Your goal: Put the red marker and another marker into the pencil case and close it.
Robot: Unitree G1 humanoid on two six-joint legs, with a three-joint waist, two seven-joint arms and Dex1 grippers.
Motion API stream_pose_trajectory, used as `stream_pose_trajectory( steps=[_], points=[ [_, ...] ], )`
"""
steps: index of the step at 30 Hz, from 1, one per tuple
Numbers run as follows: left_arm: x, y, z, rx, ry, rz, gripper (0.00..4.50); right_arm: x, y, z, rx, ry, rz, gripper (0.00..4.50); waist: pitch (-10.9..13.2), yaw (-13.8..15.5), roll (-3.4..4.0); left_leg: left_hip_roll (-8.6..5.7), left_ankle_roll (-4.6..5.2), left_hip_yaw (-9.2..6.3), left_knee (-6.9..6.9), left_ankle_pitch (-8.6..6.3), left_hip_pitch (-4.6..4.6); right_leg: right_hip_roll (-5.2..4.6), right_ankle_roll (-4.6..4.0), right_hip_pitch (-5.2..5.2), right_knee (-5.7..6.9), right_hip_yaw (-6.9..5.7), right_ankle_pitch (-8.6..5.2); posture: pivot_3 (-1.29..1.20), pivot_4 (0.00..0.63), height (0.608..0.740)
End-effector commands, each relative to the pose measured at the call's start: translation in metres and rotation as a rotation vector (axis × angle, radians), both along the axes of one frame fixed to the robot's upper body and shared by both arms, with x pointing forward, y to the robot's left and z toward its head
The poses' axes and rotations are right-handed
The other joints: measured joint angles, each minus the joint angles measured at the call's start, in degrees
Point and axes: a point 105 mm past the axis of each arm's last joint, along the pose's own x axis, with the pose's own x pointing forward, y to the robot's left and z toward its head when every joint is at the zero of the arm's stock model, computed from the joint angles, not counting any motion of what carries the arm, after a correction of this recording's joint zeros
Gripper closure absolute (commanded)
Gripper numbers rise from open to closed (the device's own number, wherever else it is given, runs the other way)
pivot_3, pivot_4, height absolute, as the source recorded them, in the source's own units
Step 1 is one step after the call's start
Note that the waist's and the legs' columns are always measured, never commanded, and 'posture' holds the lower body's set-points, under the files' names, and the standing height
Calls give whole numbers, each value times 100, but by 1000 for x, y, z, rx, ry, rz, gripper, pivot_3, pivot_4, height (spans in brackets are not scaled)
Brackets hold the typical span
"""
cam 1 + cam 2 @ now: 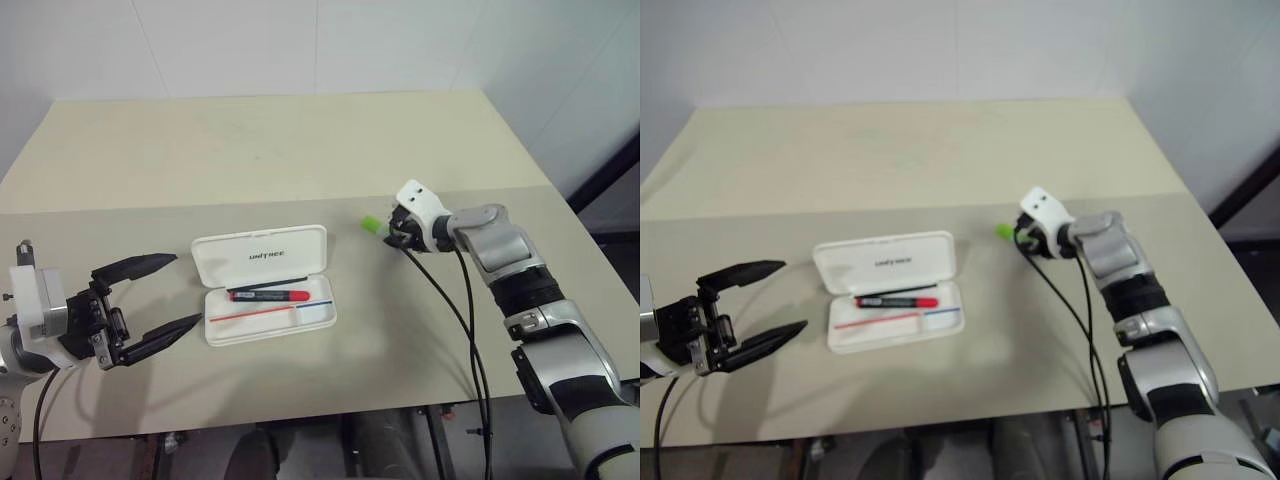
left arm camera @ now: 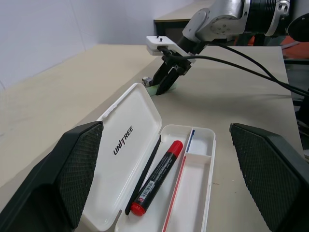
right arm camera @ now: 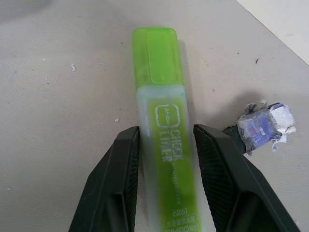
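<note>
1. You have the white hard-plastic hinged pencil case (image 1: pixel 262 284) lying open on the pale beige table (image 1: pixel 300 150), its lid with the "UNITREE" print folded back flat and its tray on the side nearer you.
2. Your slim black-barrelled red marker (image 1: pixel 270 295) with the red cap already lies in the tray, along the edge next to the hinge.
3. Your left gripper (image 1: pixel 150 298) hovers just beside the case's left end, its two black fingers spread wide with nothing between them.
4. Your right gripper (image 3: pixel 164 145) is down at the table, well to the right of the case, its fingers pinching the barrel of the chunky light-green highlighter (image 3: pixel 161 121), one on each side.
5. A tiny grey-white block (image 3: pixel 264 126) sits on the table just beside the highlighter.
</note>
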Motion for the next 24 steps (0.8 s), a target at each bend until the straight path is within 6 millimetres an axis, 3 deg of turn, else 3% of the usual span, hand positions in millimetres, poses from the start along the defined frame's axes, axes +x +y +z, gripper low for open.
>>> stream_pose_trajectory(
  steps=[1,5,9,16,24],
  points=[
    [-2,-1,7,0,-40,0,0,-1,-1,-9,-52,22,20,2666,0,0,-1,0,-1,0,1,1,2,0,-6,1,2,0,-3,0,150,740],
    [-2,-2,7,0,-41,4,0,-2,-4,-20,-95,72,0,2666,-4,-3,-7,0,-2,-1,2,2,8,1,-7,1,13,1,-4,0,150,740],
    [-2,-3,7,-1,-44,5,0,-2,-7,-25,-93,119,-32,3395,-15,-2,-23,1,-2,-1,4,3,15,1,-8,7,17,1,-5,0,150,740],
    [-2,-3,7,-2,-49,8,0,-2,-10,-28,-81,162,-79,3394,-35,6,-56,1,-3,-5,7,3,16,0,-23,9,20,-1,-13,0,150,740],
    [0,-3,8,-4,-55,5,0,5,-2,1,-17,57,-73,3394,-34,3,-55,1,-3,-5,7,3,15,0,-23,9,20,-1,-13,0,150,740]
  ],
)
